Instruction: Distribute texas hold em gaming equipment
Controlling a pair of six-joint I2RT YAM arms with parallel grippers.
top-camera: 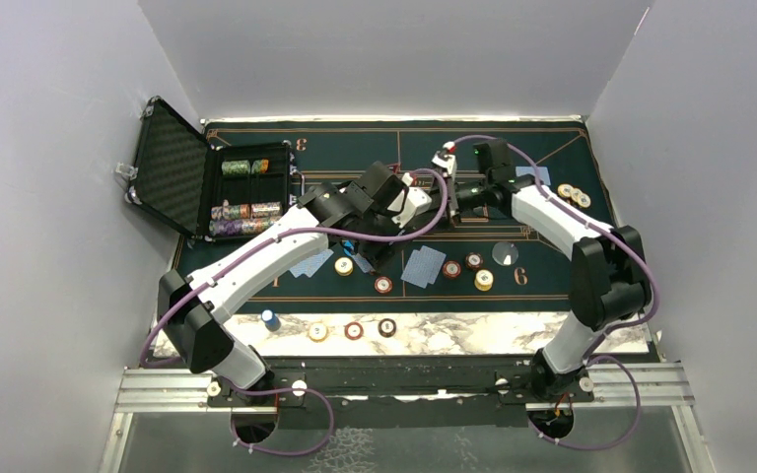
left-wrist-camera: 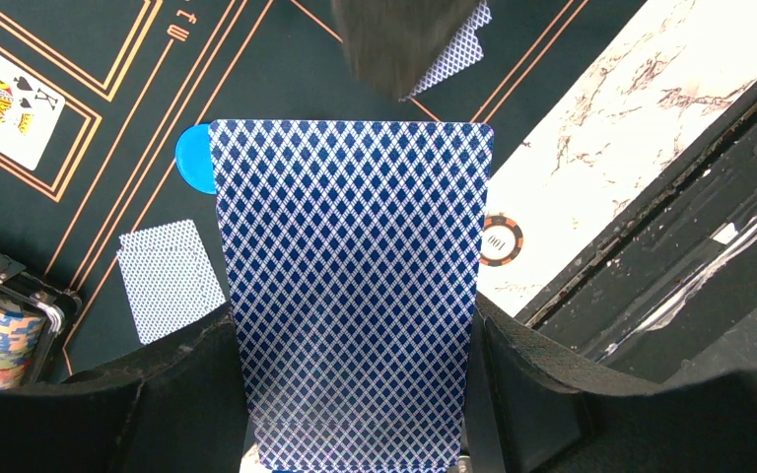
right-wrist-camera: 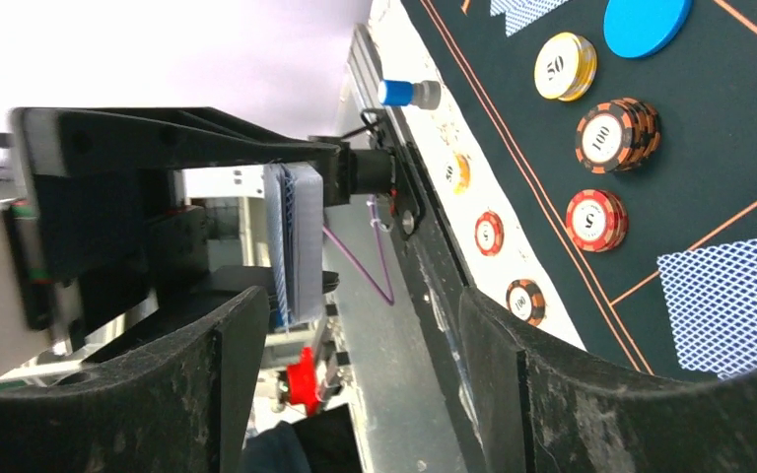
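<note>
My left gripper point(top-camera: 414, 202) is shut on a deck of blue-backed playing cards point(left-wrist-camera: 355, 296) and holds it above the green mat's middle. My right gripper point(top-camera: 458, 192) faces it from the right with its jaws wide open and empty point(right-wrist-camera: 360, 305); the deck point(right-wrist-camera: 296, 241) shows edge-on just beyond its left finger. Face-down cards point(top-camera: 424, 266) point(top-camera: 310, 261) lie on the mat. Among them lie chips point(top-camera: 383, 285) point(top-camera: 484, 280), a blue disc point(left-wrist-camera: 192, 158) and a clear disc point(top-camera: 505, 252). I see no red triangular marker.
The open black case point(top-camera: 207, 182) with chip rows stands at the back left. Three chips point(top-camera: 354, 330) and a small blue-capped object point(top-camera: 270, 318) sit on the marble strip point(top-camera: 473, 330). Two chips point(top-camera: 572, 195) lie far right. A face-up king point(left-wrist-camera: 0, 99) lies on the mat.
</note>
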